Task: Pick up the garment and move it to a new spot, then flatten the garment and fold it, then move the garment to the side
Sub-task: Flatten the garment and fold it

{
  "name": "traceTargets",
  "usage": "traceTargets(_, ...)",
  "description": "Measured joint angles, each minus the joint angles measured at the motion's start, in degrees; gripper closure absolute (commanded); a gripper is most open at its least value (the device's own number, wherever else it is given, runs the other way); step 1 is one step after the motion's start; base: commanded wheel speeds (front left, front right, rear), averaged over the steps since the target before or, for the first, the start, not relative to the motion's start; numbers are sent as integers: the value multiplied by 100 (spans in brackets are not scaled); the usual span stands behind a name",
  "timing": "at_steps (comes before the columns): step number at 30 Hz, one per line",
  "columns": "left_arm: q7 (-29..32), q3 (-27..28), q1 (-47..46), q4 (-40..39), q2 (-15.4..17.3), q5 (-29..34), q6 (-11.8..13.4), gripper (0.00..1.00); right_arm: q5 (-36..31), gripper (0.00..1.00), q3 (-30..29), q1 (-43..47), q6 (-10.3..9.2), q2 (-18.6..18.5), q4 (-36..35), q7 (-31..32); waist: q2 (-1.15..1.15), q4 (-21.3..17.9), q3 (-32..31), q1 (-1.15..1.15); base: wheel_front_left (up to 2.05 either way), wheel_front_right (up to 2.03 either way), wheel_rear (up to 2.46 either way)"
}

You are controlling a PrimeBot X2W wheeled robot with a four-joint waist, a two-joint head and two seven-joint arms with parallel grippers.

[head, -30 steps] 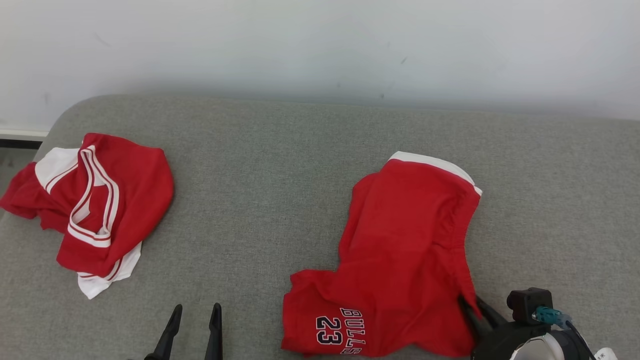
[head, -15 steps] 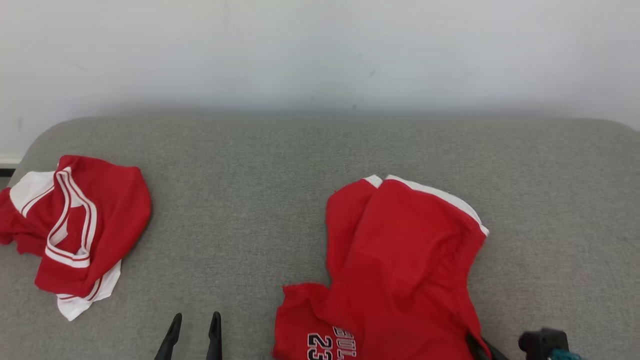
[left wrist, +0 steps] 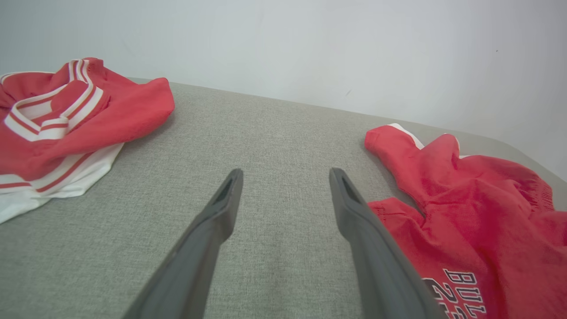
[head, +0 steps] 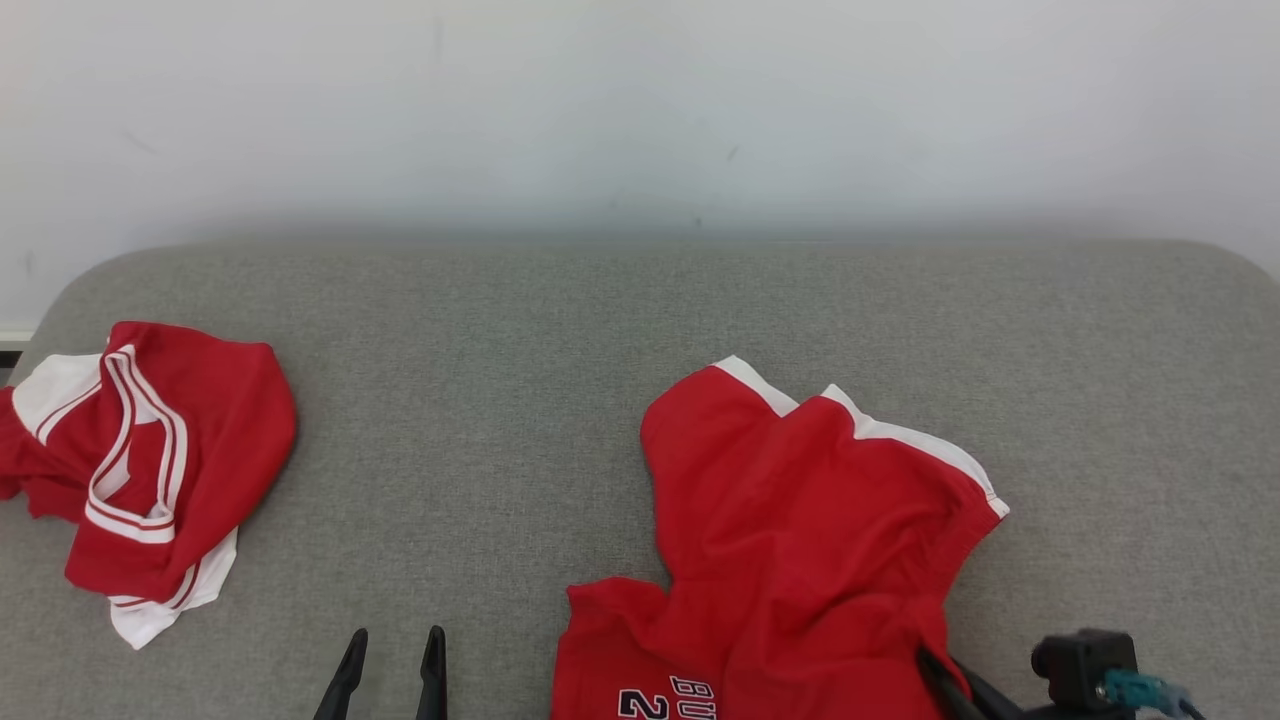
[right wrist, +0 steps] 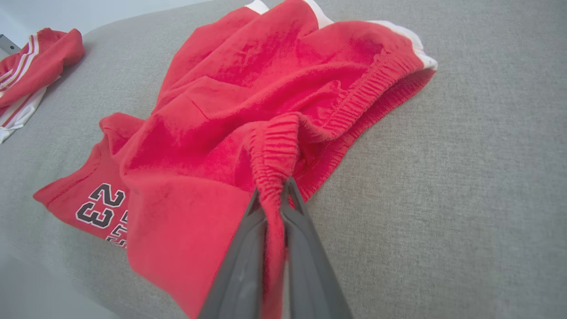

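23 on red shorts [right wrist: 266, 88] (also BUL), right fingers [right wrist: 303, 248] pinching waistband [right wrist: 270, 150], left fingers [left wrist: 365, 235] spread.

Between the two hands, the dark number-and-letter print on the red knit shorts with white trim [head: 800, 520] runs off the bottom edge of the head view. That edge also cuts away most of the right hand [right wrist: 281, 187]. In the right wrist view, a fold of cloth covers the letters beside the 23. Far out beyond the left hand [head: 392, 640], the crumpled red-and-white jersey [head: 200, 430] is cut off by the left edge.
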Motion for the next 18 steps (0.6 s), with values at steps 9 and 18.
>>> traceTargets(9, 0, -10, -2, 40, 0, 10, -1, 0, -15, 100, 294, -1280, 0, -92, 1435, -225, 0, 215, 5, 0, 0, 0, 0)
traceTargets(18, 0, -34, -42, 82, 0, 10, -2, 0, 44, 100, 632, -2477, 0, 108, 3152, -1028, 0, 378, 43, 0, 0, 0, 0)
